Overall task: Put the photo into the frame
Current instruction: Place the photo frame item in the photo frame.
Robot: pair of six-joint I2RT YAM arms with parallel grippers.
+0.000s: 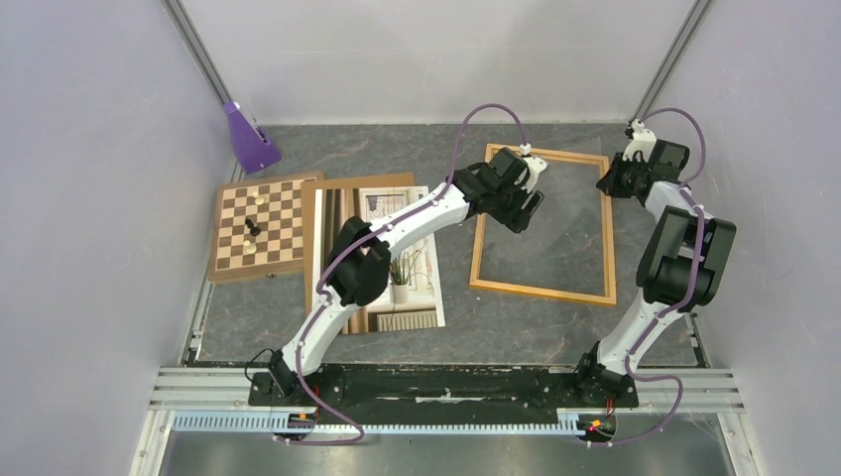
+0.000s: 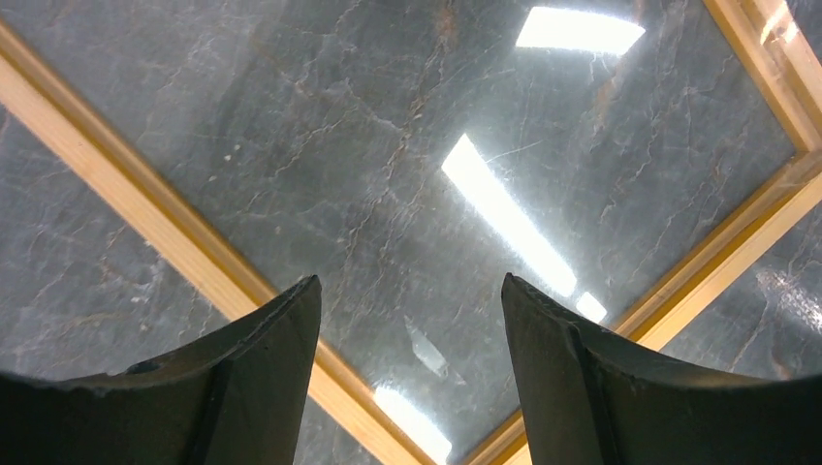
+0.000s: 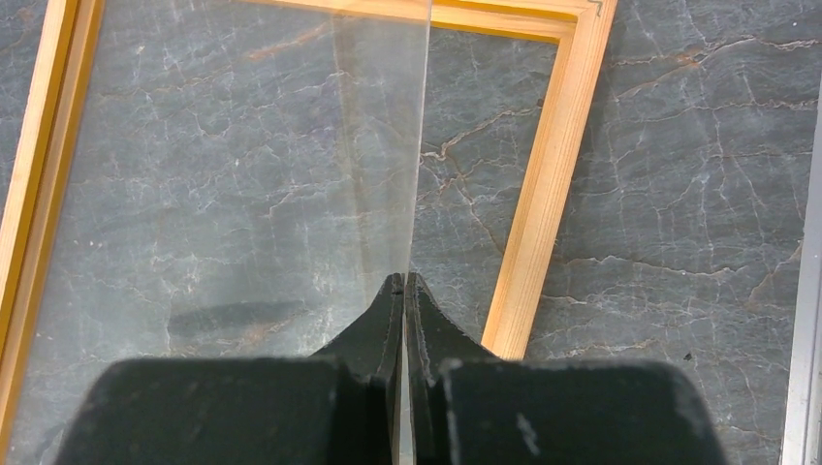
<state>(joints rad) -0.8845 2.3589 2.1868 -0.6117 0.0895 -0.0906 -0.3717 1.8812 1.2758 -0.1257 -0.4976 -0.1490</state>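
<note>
Right wrist shows right claw pinching clear pane over frame.

chessboard with pieces | purple stand rear-left | clear pane | grey marble tabletop

White-and-black left arm stretched to 1 o'clock, left gripper wide apart. Right arm reaching 12 o'clock, right gripper pinched on clear glass pane.

Pale wooden frame, clear glossy pane
</note>
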